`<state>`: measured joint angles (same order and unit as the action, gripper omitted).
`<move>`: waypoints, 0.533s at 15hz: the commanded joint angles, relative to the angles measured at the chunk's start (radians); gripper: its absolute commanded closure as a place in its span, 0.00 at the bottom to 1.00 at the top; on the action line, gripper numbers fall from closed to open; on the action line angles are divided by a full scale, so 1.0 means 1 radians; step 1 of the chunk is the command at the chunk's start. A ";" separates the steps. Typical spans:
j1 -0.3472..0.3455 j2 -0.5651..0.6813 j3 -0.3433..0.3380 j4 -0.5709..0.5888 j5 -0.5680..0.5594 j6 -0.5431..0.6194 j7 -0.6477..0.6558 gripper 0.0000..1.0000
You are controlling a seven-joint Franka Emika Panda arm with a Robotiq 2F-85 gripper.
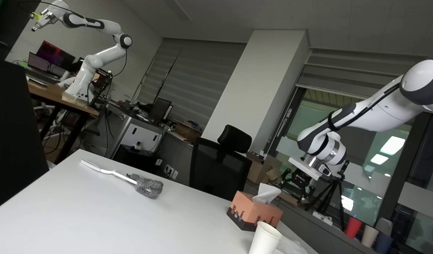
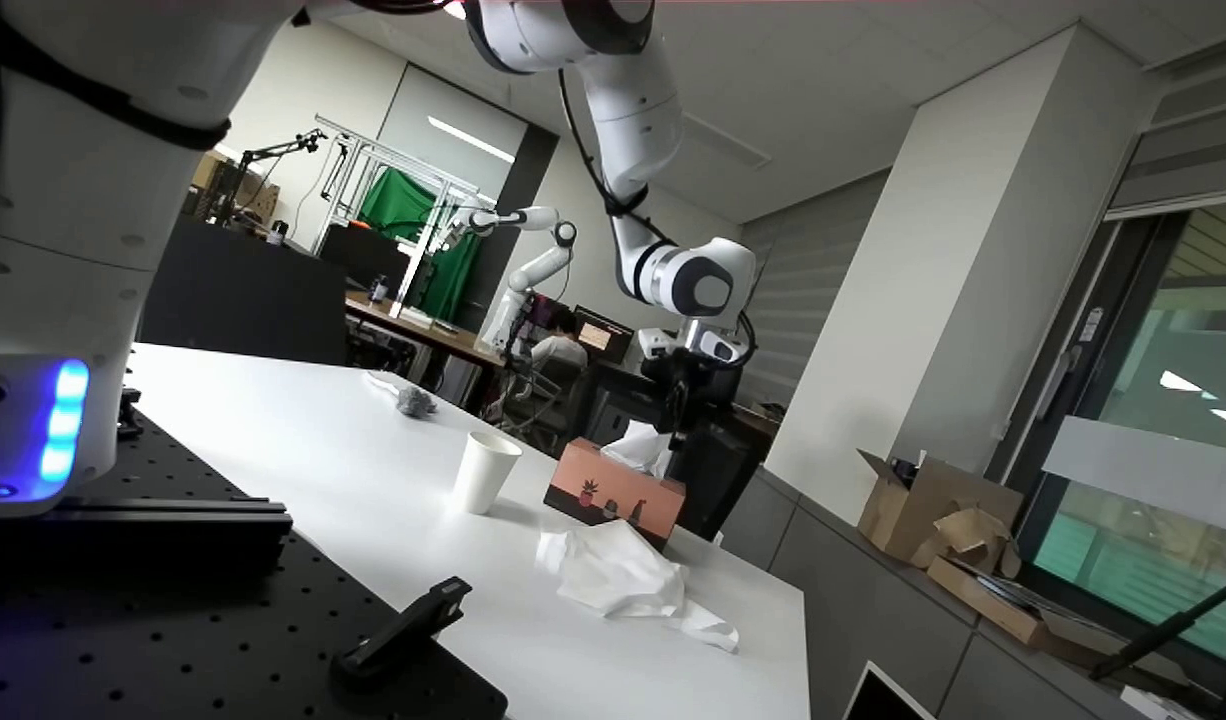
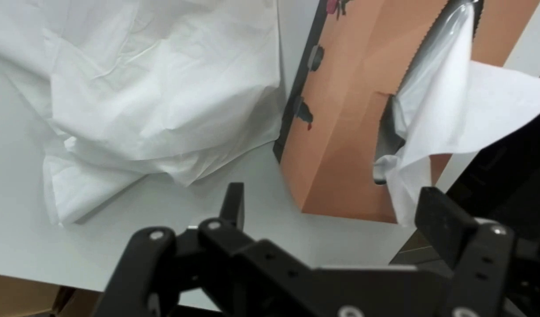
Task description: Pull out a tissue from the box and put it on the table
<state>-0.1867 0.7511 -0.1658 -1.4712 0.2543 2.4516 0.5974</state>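
Note:
The orange tissue box (image 1: pixel 253 211) stands on the white table (image 1: pixel 131 218); it also shows in an exterior view (image 2: pixel 613 490) and in the wrist view (image 3: pixel 336 167). A white tissue (image 3: pixel 441 110) sticks up out of its slot and flops over its side; it shows in both exterior views (image 1: pixel 266 193) (image 2: pixel 641 447). A crumpled white tissue (image 3: pixel 173 97) lies on the table beside the box, also in an exterior view (image 2: pixel 623 575). My gripper (image 3: pixel 334 193) is open and empty, its fingers wide apart, above the box's end. In an exterior view the gripper (image 2: pixel 678 400) is close to the upright tissue.
A white paper cup (image 2: pixel 485 472) stands near the box. A grey brush with a white handle (image 1: pixel 149 187) lies farther along the table. A black clamp (image 2: pixel 403 630) sits at the edge of the black mounting plate. A black chair (image 1: pixel 220 165) is behind the table.

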 commanded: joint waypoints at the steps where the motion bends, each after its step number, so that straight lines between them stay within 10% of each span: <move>1: -0.005 0.062 0.027 0.081 0.049 0.049 -0.001 0.00; 8: -0.009 0.122 0.029 0.157 0.052 0.031 -0.004 0.55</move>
<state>-0.1863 0.8398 -0.1355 -1.3835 0.2948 2.5181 0.5931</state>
